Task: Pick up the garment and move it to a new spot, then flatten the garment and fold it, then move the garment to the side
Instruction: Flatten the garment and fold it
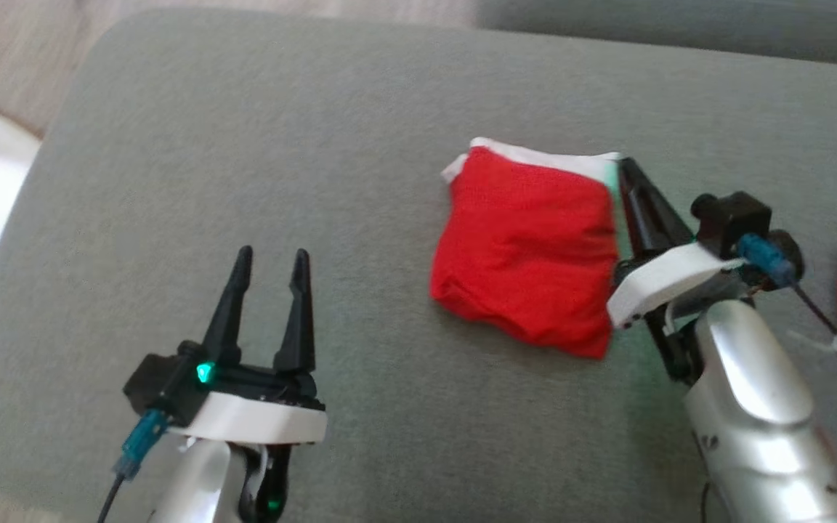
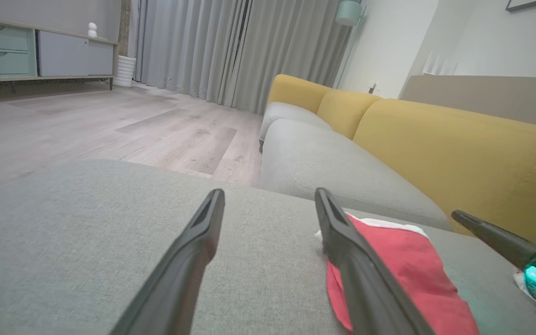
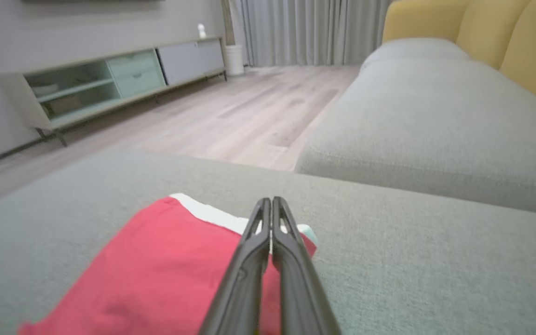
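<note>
Over on the left, the left gripper (image 1: 273, 254) hovers above the grey cushion (image 1: 317, 131), fingers spread. To its right lies the folded red garment (image 1: 527, 247). The right gripper (image 1: 623, 165), fingers pressed together, lies along the garment's right edge; whether it pinches cloth I cannot tell.

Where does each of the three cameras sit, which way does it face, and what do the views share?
Head view: on the robot's head, looking down at the grey cushion and folded red garment; shows left gripper and right gripper.
Left wrist view: on the left wrist, looking along its open fingers across the cushion toward the yellow sofa.
Right wrist view: on the right wrist, looking along its shut fingers over the garment toward the sideboard.
Shared: all three show the garment; both wrist views show sofa, curtains.
</note>
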